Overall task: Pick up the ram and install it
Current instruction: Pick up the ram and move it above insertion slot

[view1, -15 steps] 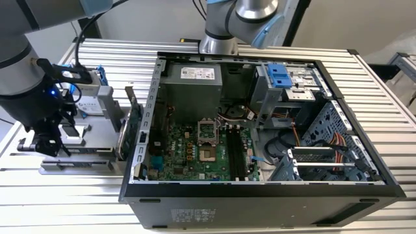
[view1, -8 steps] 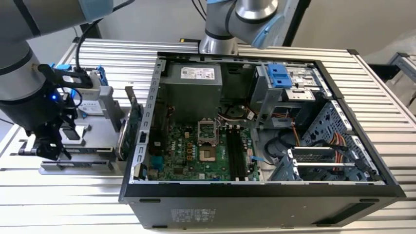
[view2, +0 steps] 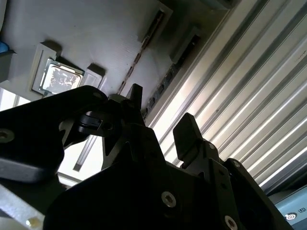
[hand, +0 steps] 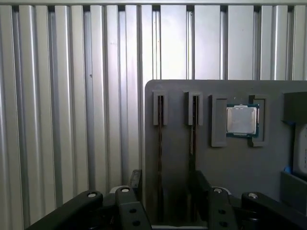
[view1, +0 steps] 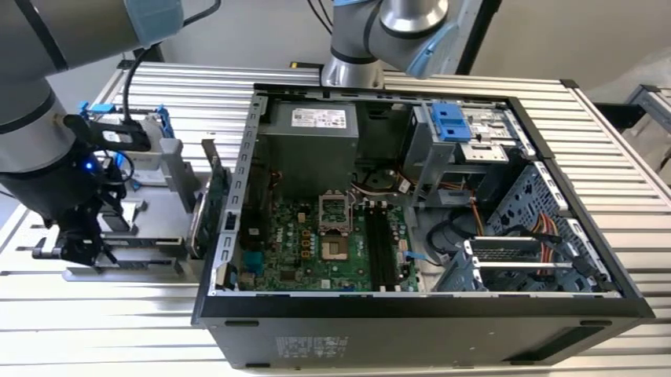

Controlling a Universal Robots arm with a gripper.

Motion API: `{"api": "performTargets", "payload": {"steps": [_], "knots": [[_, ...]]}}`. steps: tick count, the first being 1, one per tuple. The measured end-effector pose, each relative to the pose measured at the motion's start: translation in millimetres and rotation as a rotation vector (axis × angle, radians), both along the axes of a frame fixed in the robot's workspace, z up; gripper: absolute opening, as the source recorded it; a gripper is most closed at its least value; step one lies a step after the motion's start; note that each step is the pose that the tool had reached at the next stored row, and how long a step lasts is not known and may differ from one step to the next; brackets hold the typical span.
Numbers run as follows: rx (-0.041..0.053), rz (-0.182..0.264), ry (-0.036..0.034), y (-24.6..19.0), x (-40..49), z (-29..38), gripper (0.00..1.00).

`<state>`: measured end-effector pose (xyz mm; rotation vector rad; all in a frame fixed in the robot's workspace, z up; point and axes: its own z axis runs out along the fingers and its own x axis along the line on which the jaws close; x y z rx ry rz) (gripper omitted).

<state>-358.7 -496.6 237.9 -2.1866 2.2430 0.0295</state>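
Observation:
Two thin dark ram sticks stand on edge in slots of a grey holder point(hand: 177, 96); one ram point(hand: 159, 143) is beside the other point(hand: 193, 129). In the second wrist view one ram point(view2: 139, 52) shows as a thin line. My gripper point(hand: 168, 179) point(view2: 162, 112) hovers above the holder, open, with nothing between its fingers. The sticks run toward the gap between the black fingertips point(hand: 136, 178). In the exterior view the gripper point(view1: 84, 247) hangs over the holder point(view1: 147, 236) on that view's left, outside the computer case.
The open computer case point(view1: 419, 306) takes the middle, with black memory slots point(view1: 379, 251) on its motherboard. A green expansion card point(view1: 215, 196) stands between holder and case. A processor chip point(hand: 241, 120) rests on the holder. Ribbed metal table point(hand: 72, 120) surrounds everything.

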Motion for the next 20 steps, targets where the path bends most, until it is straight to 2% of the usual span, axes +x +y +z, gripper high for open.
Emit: {"api": "performTargets", "payload": {"steps": [20], "knots": [[0.0, 0.0, 0.0, -0.6, 0.1, -23.0, 1.0]]}}
